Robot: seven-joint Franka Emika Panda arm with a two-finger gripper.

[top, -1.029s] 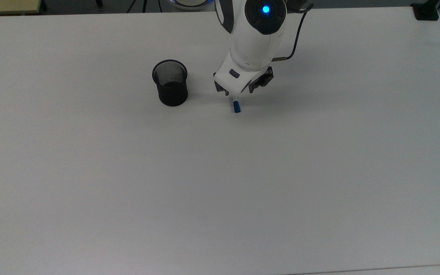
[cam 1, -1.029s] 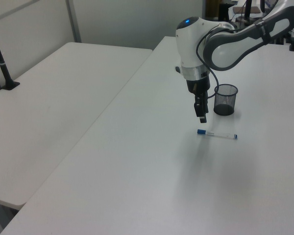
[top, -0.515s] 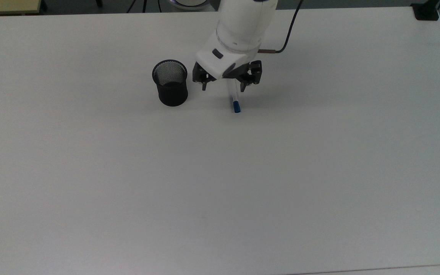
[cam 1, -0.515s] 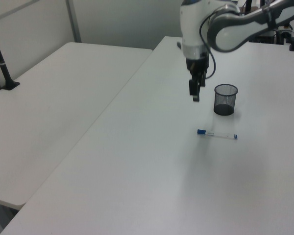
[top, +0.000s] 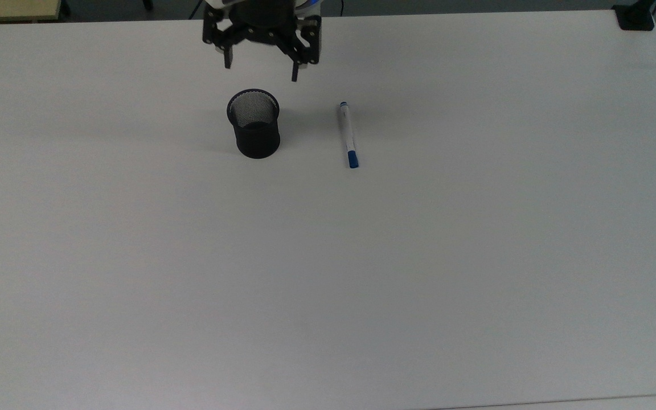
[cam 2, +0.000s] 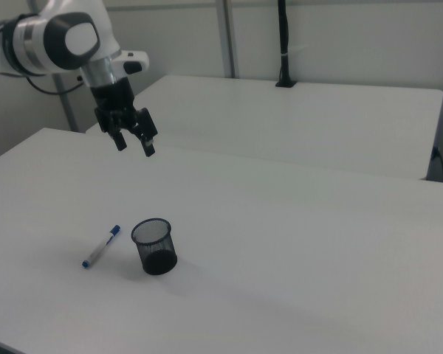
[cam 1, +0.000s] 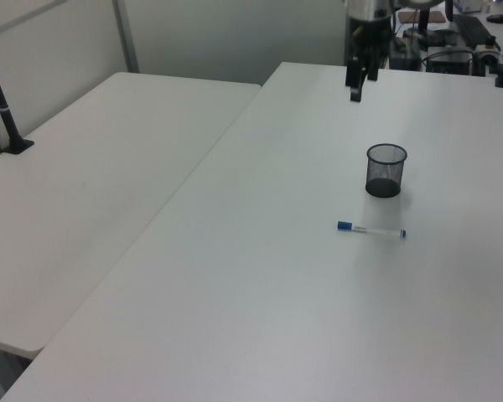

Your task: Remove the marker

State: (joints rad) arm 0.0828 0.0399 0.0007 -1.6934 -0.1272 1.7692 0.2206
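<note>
The marker (top: 348,134) lies flat on the white table, white barrel with a blue cap toward the top view's bottom; it also shows as marker (cam 1: 370,229) and marker (cam 2: 101,246). The black mesh cup (top: 254,123) stands upright to the marker's left in the top view, with nothing sticking out of it, cup (cam 1: 386,170), cup (cam 2: 155,246). My gripper (top: 261,68) hangs open and empty high above the table, beyond the cup at the top view's upper edge, gripper (cam 2: 134,144), gripper (cam 1: 358,86).
The white table (top: 328,273) stretches wide toward the top view's bottom and right. A second white table (cam 1: 84,184) stands alongside in the left view. A black post and clamp (cam 2: 283,44) rise from the far table in the right view.
The arm has lifted and drawn back from over the marker toward the top view's upper left, beyond the cup. The marker, once partly covered, now lies fully exposed in the same place.
</note>
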